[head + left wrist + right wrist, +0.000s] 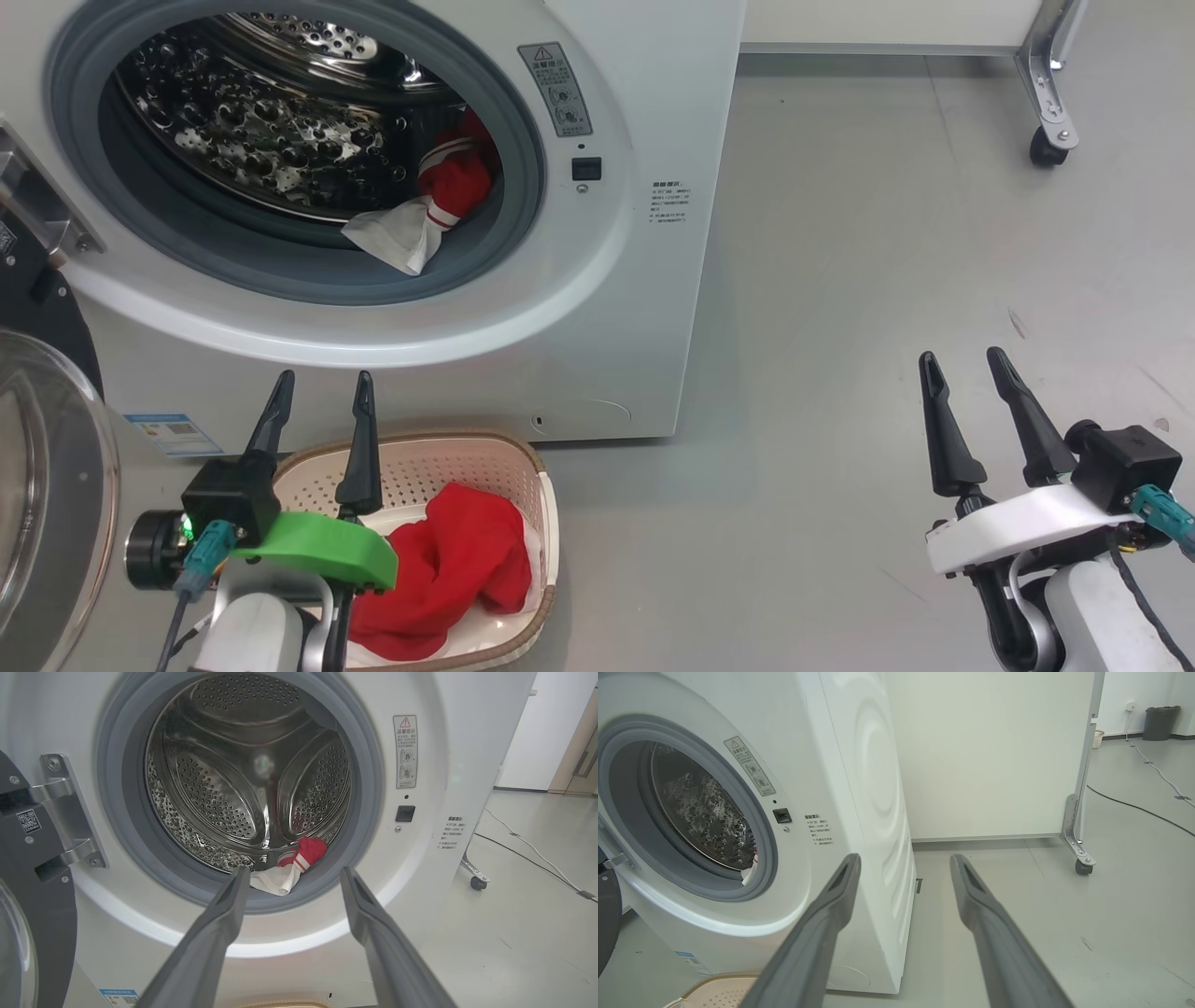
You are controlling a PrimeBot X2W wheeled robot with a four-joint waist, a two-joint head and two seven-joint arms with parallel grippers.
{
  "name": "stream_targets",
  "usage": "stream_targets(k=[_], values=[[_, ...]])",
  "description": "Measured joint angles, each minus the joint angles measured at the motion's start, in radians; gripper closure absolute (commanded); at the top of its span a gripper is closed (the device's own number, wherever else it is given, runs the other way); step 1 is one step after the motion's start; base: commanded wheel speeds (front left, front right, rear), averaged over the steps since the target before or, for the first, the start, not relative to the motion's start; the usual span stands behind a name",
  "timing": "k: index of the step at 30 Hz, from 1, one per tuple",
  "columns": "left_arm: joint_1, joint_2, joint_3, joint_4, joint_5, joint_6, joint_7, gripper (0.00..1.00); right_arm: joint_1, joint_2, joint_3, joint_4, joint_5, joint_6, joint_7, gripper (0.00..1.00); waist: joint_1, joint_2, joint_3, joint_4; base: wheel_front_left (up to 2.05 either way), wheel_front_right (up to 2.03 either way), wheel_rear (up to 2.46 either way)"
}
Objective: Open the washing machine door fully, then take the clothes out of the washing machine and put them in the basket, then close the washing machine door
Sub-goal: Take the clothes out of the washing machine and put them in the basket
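Note:
The white washing machine point(644, 112) stands with its door point(47, 485) swung open at the left, the glass bowl and black rim showing. A red and white garment point(439, 201) lies at the drum's lower right, draped over the grey gasket; the same clothes point(294, 865) show in the left wrist view. Another red garment point(457, 560) lies in the cream basket point(448, 453) on the floor below the opening. My left gripper point(322, 392) is open and empty above the basket. My right gripper point(962, 369) hangs open over bare floor to the right of the machine.
A white panel on a wheeled metal foot point(1050, 140) stands at the back right. Cables point(1139, 807) run across the grey floor beyond it. A dark bin point(1160, 721) stands by the far wall.

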Motion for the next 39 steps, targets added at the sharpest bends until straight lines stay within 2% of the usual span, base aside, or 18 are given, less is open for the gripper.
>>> stream_targets(k=[20,39], values=[[0.055,0.002,-0.033,-0.075,0.000,0.030,0.000,0.00,0.015,0.001,0.008,-0.003,-0.002,0.000,0.000,0.00,0.0000,0.0000,-0.003,-0.010,0.00,0.00,0.00],[0.068,0.004,-0.042,-0.101,0.000,0.041,0.000,0.00,0.015,0.001,0.005,-0.005,-0.002,0.000,0.000,0.00,0.0000,0.0000,0.006,-0.011,0.00,0.00,0.00]])
